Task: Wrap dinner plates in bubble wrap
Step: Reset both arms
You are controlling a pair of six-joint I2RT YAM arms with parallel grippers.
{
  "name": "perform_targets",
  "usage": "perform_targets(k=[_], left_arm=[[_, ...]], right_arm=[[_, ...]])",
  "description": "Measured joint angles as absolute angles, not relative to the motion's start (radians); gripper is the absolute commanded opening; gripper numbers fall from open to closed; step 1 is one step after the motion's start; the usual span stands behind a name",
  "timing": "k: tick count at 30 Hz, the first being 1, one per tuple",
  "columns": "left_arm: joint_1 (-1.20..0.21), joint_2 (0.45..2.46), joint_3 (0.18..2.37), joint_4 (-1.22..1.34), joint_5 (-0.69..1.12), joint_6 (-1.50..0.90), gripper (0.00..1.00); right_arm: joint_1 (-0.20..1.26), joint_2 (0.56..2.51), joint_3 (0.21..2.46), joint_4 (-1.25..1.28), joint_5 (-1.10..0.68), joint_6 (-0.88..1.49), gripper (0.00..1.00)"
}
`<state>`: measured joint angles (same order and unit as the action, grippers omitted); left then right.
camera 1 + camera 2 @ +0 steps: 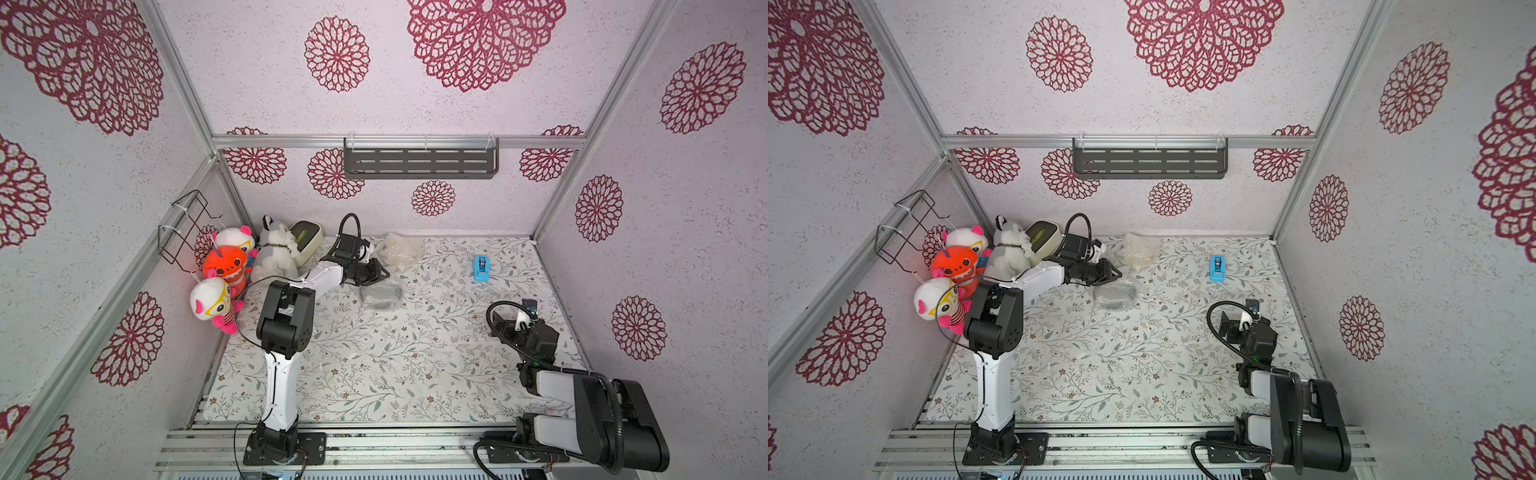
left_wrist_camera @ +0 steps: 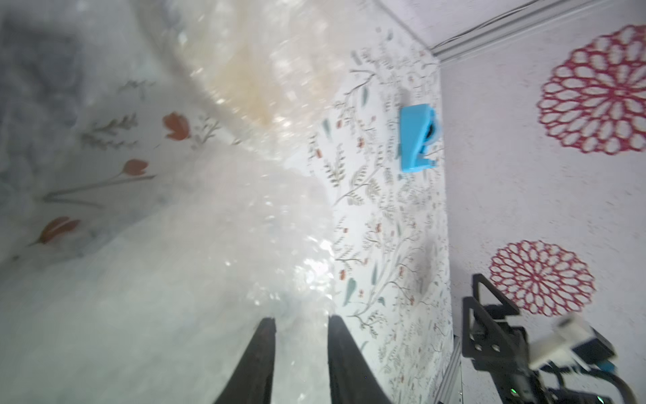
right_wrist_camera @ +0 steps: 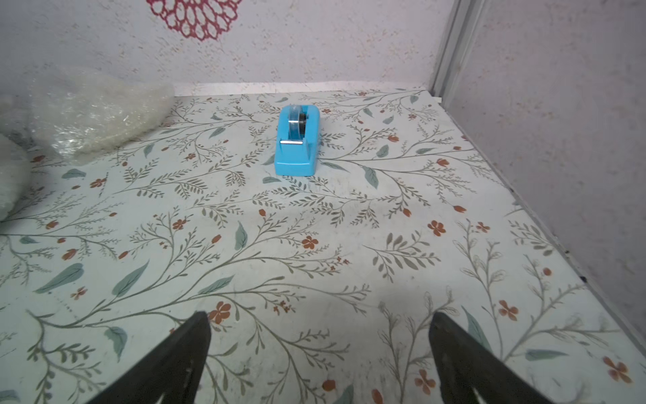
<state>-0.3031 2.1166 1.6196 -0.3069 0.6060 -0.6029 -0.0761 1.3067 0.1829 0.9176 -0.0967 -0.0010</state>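
No bare dinner plates show. Three bundles of bubble wrap lie at the back of the table. One is cream-white (image 1: 400,251) (image 1: 1138,249) (image 3: 94,112). Another lies nearer the front, and something dark shows through it. My left gripper (image 1: 383,274) (image 1: 1116,274) (image 2: 302,319) hangs between these two bundles, just over crinkled wrap (image 2: 195,266). Its jaws stand a little apart and grip nothing. At the right, my right gripper (image 1: 521,328) (image 1: 1246,328) (image 3: 320,323) is wide open over bare table.
A blue tape dispenser (image 1: 481,268) (image 1: 1217,268) (image 2: 417,138) (image 3: 297,140) stands at the back right. Plush toys (image 1: 228,266) and a cream box with a green top (image 1: 306,239) crowd the back left corner. A dark shelf (image 1: 419,162) hangs on the back wall.
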Motion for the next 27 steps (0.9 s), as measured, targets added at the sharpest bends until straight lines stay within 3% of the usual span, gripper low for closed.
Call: perform_targets(k=[2, 5, 10, 13, 15, 20, 24, 27], left_arm=[[-0.303, 2.021, 1.58, -0.274, 0.606, -0.597, 0.34], [-0.301, 1.783, 1.433, -0.257, 0.511, -0.56, 0.49], [-0.201, 1.332, 1.149, -0.245, 0.132, -0.471, 0.79], [-0.044, 1.181, 0.949, -0.165, -0.136, -0.41, 0.87], [0.051, 1.164, 0.81, -0.078, -0.264, -0.37, 0.99], [0.165, 1.382, 0.557, 0.173, -0.295, -0.27, 0.98], [0.171, 1.542, 0.567, 0.304, -0.189, -0.224, 0.98], [0.17, 1.552, 0.575, 0.417, -0.128, -0.201, 0.98]], right_arm=[[-0.076, 1.322, 0.196, 0.931, -0.128, -0.009, 0.99], [-0.079, 1.331, 0.205, 0.967, -0.174, -0.011, 0.99], [-0.052, 1.453, 0.161, 1.172, -0.16, -0.016, 0.99], [-0.039, 1.538, 0.2, 1.149, -0.097, -0.007, 0.99], [-0.027, 1.548, 0.226, 1.14, -0.041, -0.004, 0.99], [-0.007, 1.547, 0.249, 1.149, 0.068, 0.004, 0.99], [-0.004, 1.547, 0.249, 1.147, 0.109, 0.004, 0.99], [-0.002, 1.547, 0.249, 1.146, 0.123, 0.004, 0.99]])
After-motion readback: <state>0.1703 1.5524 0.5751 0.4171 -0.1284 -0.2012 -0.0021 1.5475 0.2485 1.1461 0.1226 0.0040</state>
